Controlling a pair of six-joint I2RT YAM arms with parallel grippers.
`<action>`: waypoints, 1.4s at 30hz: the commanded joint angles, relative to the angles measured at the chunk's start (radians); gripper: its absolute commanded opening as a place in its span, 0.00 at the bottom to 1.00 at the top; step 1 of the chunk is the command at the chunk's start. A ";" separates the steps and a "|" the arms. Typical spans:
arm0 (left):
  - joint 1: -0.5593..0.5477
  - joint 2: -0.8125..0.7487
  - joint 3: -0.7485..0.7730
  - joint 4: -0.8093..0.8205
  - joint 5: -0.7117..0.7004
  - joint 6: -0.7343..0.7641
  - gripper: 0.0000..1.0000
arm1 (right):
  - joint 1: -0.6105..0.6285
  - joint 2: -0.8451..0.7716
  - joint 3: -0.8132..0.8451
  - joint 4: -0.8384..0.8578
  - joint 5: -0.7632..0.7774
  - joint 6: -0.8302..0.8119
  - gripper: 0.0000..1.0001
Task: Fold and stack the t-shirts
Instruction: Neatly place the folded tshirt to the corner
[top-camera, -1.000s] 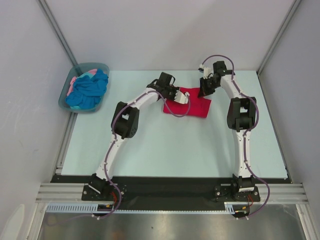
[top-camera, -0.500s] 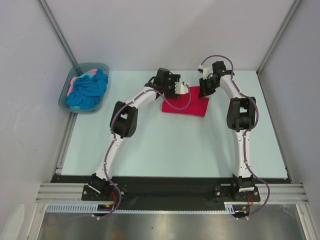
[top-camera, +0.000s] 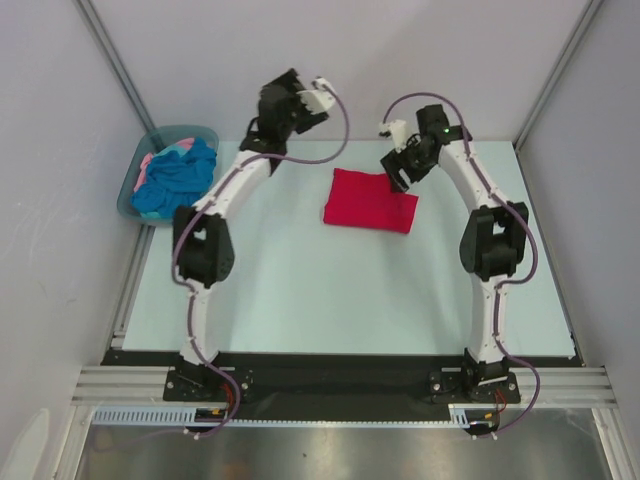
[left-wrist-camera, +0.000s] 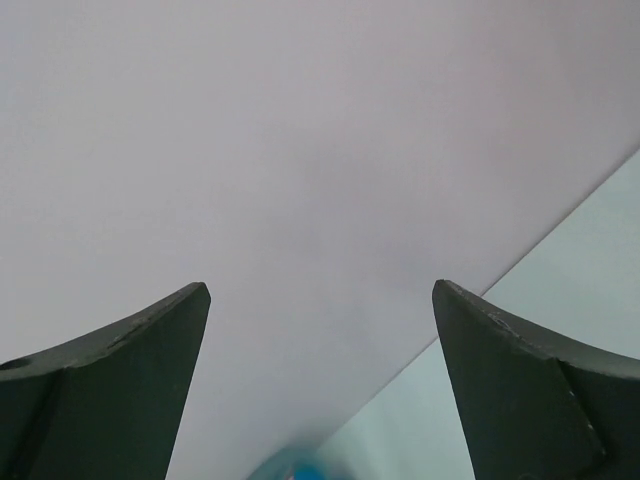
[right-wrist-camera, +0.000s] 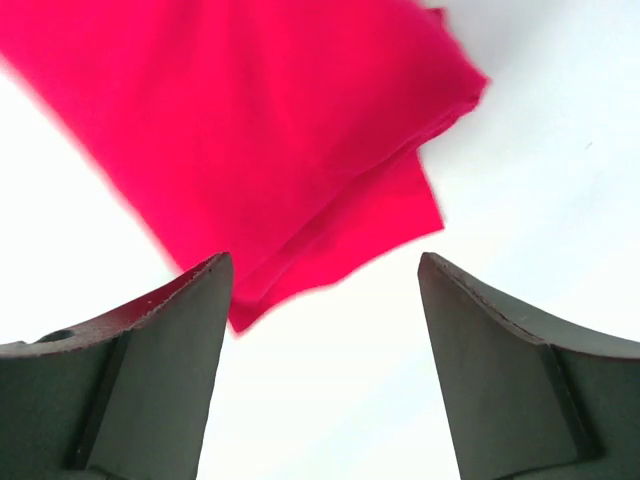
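Observation:
A crimson-red t-shirt (top-camera: 370, 200) lies folded into a flat rectangle at the table's back middle; it fills the upper left of the right wrist view (right-wrist-camera: 250, 120). My right gripper (top-camera: 396, 170) hovers open just above the shirt's far right corner, and nothing is between its fingers (right-wrist-camera: 325, 260). My left gripper (top-camera: 268, 112) is raised high near the back wall, away from the red shirt, open and empty (left-wrist-camera: 320, 290). A turquoise-blue t-shirt (top-camera: 180, 175) and a pale pink t-shirt (top-camera: 150, 162) lie crumpled in the tub, the pink one mostly covered.
The grey-teal plastic tub (top-camera: 186, 131) sits at the table's back left corner, beside the left wall. A blurred blue patch (left-wrist-camera: 300, 465) shows at the bottom of the left wrist view. The back wall (left-wrist-camera: 300, 120) is close in front of the left gripper.
Both grippers were shut on the red shirt's far edge and have let go. The left arm swung up and left toward the back wall. The right gripper lifted slightly.

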 joint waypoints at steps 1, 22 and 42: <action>0.111 -0.176 -0.160 -0.040 -0.118 -0.058 1.00 | 0.143 -0.155 -0.117 -0.019 0.138 -0.274 0.80; 0.223 -0.310 -0.264 -0.187 -0.239 -0.288 1.00 | 0.366 -0.152 -0.472 0.327 0.416 -0.648 0.84; 0.228 -0.226 -0.096 -0.221 -0.236 -0.308 1.00 | 0.380 -0.043 -0.484 0.396 0.416 -0.576 0.86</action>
